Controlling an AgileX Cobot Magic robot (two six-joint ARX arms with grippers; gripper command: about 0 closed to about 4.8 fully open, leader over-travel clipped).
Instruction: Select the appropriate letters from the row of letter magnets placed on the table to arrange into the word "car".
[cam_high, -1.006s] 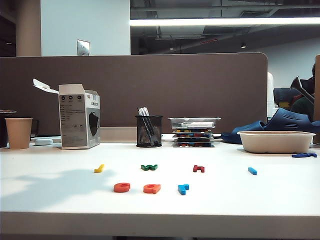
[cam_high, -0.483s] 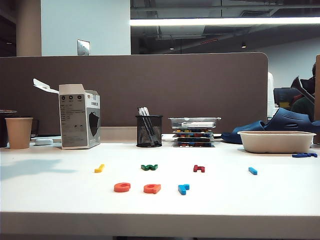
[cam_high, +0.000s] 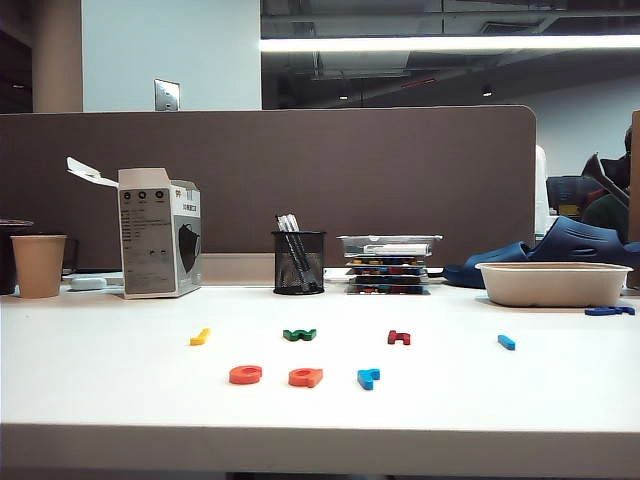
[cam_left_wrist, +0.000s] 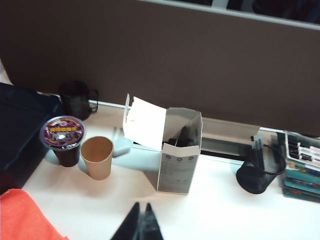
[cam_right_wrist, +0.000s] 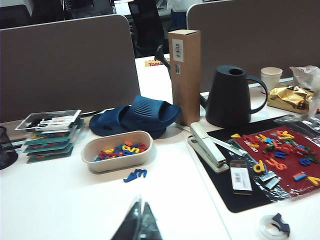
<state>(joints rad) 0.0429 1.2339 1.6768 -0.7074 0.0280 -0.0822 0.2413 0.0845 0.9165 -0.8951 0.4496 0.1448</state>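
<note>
Counter (cam_high: 100, 400): we see a wide, smooth white top by a brown wall.
Letter magnets: small flat plastic shapes; orange c (cam_high: 245, 374), orange a (cam_high: 305, 377) and blue r (cam_high: 368, 378) sit in front, side by side.
Left gripper (cam_left_wrist: 139, 226): closed tight above the paper cup (cam_left_wrist: 97, 157) and box (cam_left_wrist: 180, 150).
Right gripper (cam_right_wrist: 137, 223): closed tight, near the pale bowl (cam_right_wrist: 118, 159).

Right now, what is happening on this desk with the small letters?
Nothing is being handled at this moment. On the white table, the orange c, orange a and light blue r lie in a front row, spelling "car". The yellow, green, dark red and other light blue letters lie behind them. The left gripper hangs shut near the paper cup, and the right gripper hangs shut near the bowl. Neither holds anything.
</note>
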